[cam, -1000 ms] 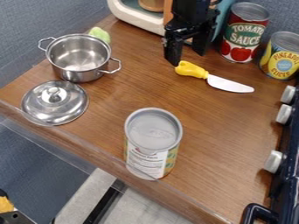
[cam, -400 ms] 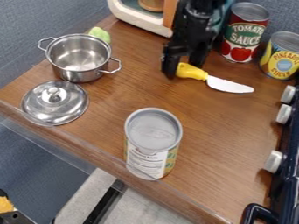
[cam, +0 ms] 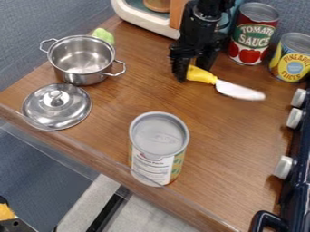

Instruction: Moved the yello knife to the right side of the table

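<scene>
The black gripper point(cam: 194, 70) is at the upper middle of the table, low over the wood, shut on the yellow handle of the knife point(cam: 201, 75). One finger covers the handle's rounded end; the other stands behind the handle. From there the pale blade point(cam: 240, 90) points right and slightly toward the camera, below the cans. The brown wooden table point(cam: 224, 131) extends to the right of the knife as far as the stove.
A tomato sauce can point(cam: 251, 36) and a pineapple can point(cam: 292, 58) stand at the back right. The stove point(cam: 297, 181) lines the right edge. A can point(cam: 158, 147) stands at the front middle; a steel pot point(cam: 82, 63) and its lid point(cam: 56, 106) are on the left.
The gripper has come down toward the camera onto the handle, and its fingers have drawn somewhat closer together. The knife has shifted slightly, its blade tip a little right and nearer the camera.
</scene>
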Motion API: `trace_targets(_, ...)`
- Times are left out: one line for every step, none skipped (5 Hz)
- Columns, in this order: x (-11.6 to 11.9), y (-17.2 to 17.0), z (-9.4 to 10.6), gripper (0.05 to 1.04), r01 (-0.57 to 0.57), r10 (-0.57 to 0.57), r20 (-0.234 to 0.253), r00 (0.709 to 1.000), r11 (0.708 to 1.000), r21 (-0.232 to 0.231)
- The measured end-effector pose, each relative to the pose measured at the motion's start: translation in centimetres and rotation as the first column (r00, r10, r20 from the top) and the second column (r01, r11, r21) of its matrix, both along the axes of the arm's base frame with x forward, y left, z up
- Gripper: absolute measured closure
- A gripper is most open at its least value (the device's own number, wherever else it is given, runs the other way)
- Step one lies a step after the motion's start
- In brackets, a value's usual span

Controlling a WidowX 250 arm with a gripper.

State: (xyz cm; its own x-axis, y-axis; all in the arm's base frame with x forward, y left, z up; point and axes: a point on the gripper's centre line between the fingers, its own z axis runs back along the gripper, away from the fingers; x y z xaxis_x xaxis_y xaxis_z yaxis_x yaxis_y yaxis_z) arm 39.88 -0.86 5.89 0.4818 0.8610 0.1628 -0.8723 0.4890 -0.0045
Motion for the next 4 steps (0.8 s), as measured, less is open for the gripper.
trace_targets(-0.6,0.4,0.0,0.558,0.014,-0.014,0.005,1.000,1.000,0.002)
trace_targets(-0.9,1.5,0.4,0.559,0.017,-0.017,0.000,1.000,1.000,0.004)
trace_targets(-1.2,2.9,1.8,0.559,0.054,-0.054,0.021,0.998,0.998,-0.023)
trace_targets(-1.1,3.6,4.4,0.559,0.181,-0.181,0.030,0.983,0.983,0.000)
